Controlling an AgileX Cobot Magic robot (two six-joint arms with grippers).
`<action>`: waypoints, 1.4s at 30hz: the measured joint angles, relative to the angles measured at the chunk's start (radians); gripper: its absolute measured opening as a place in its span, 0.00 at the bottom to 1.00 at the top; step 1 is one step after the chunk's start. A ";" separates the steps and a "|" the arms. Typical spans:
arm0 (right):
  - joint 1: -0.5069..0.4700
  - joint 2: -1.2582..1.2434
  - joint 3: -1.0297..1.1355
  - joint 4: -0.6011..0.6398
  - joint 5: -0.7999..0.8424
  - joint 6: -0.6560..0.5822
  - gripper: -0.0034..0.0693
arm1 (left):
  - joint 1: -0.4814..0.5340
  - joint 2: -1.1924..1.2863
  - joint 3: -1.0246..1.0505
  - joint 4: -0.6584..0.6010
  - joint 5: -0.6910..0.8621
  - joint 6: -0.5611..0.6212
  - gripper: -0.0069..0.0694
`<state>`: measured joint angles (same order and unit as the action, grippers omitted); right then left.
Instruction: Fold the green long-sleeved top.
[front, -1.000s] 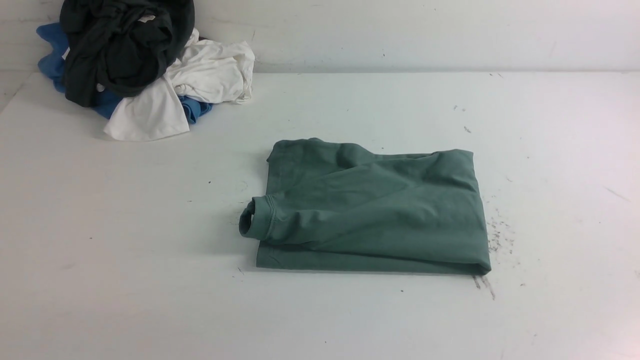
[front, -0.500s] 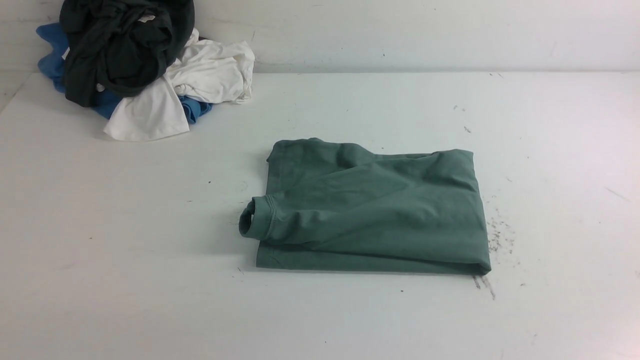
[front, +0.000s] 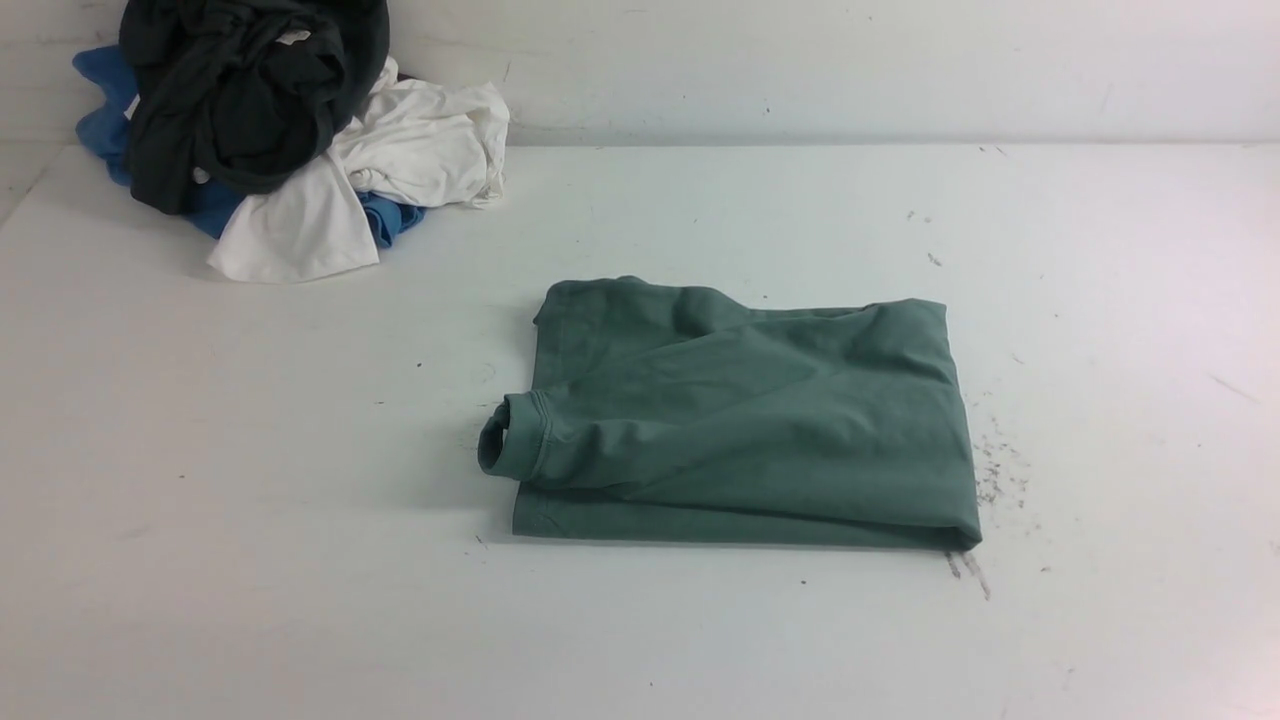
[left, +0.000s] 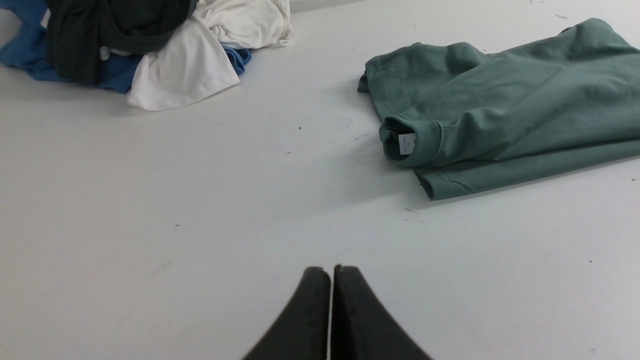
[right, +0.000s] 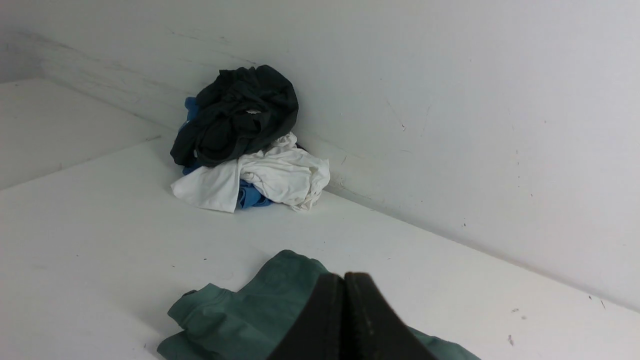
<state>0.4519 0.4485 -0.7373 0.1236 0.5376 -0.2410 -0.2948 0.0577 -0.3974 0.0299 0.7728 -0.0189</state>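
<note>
Lying folded into a rough rectangle, the green top (front: 750, 420) sits near the middle of the white table (front: 200, 500) in the front view, one ribbed cuff (front: 510, 445) poking out toward the left edge. A heap of black, white and blue clothes (front: 280, 130) fills the far left corner. From the left wrist, the left gripper (left: 331, 272) shows its fingers pressed together over bare table, apart from the top. From the right wrist, the right gripper (right: 344, 280) is likewise closed and empty above the top (right: 240, 315).

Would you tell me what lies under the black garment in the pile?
Under the black garment lie a white garment and a blue garment; anything deeper is covered.
</note>
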 joint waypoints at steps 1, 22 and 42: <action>0.000 -0.009 0.027 -0.033 -0.018 0.037 0.03 | 0.000 0.000 0.000 0.000 0.000 0.000 0.08; -0.557 -0.459 0.764 -0.104 -0.268 0.351 0.03 | 0.000 0.000 0.000 0.001 0.000 0.000 0.08; -0.556 -0.459 0.763 -0.103 -0.185 0.339 0.03 | 0.000 0.000 0.000 0.001 0.000 0.000 0.08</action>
<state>-0.1044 -0.0100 0.0255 0.0204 0.3527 0.0978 -0.2948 0.0577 -0.3974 0.0310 0.7724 -0.0191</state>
